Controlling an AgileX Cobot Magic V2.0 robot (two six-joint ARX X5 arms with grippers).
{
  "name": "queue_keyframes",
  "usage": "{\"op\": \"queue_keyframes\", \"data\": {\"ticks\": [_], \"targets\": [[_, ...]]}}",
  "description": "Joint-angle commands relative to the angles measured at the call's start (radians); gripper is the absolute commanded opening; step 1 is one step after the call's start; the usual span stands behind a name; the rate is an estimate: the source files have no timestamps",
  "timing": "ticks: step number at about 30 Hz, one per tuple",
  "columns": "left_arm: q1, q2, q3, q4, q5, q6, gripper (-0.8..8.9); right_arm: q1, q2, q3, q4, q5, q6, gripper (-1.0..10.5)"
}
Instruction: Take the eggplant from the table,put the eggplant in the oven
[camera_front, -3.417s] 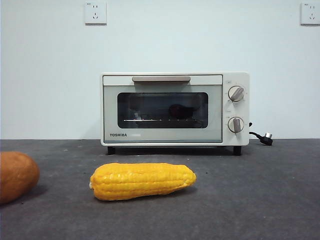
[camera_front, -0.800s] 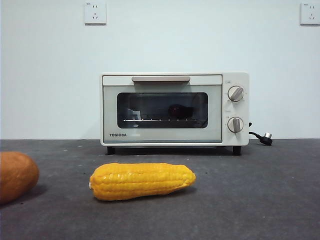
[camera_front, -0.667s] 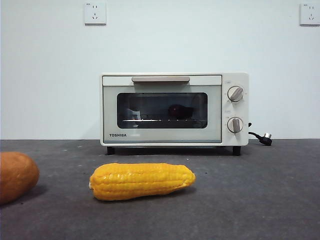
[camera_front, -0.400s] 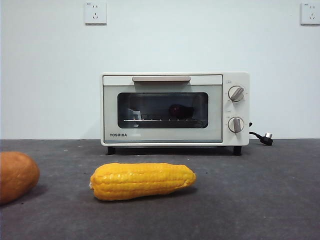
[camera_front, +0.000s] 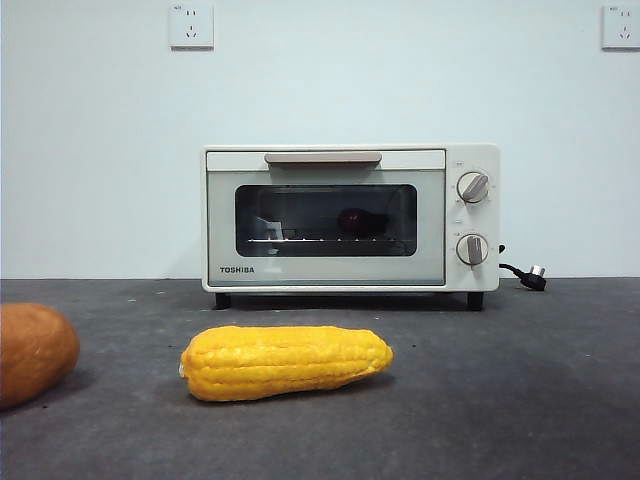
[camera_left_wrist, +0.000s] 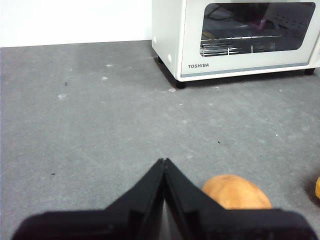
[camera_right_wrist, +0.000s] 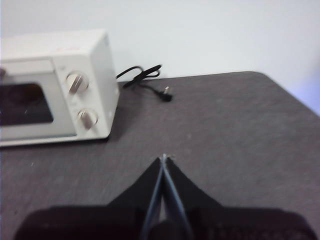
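Note:
The cream-white oven stands at the back of the dark grey table with its door closed. Through the glass a dark purple shape, the eggplant, lies on the wire rack; the left wrist view shows a purple bit of the eggplant behind the window too. My left gripper is shut and empty, hovering over the table well in front of the oven. My right gripper is also shut and empty, off to the knob side of the oven. Neither arm shows in the front view.
A yellow corn cob lies on the table in front of the oven. A round orange-brown vegetable sits at the left edge, close to my left gripper. The oven's black cord and plug trail behind on the right.

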Motion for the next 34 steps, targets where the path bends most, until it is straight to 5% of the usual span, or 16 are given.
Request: {"op": "queue_keyframes", "data": {"ticks": [1,13,34], "targets": [[0.004,0.004,-0.010,0.006,0.003,-0.011,-0.04,0.027,-0.060,-0.106,0.050,-0.003,-0.001,0.0],[0.004,0.017,-0.010,0.006,0.000,-0.011,-0.04,0.084,-0.063,-0.268,0.087,-0.002,0.000,0.0],[0.004,0.017,-0.010,0.006,0.000,-0.011,-0.04,0.087,-0.063,-0.274,0.087,0.001,-0.001,0.0]]}}
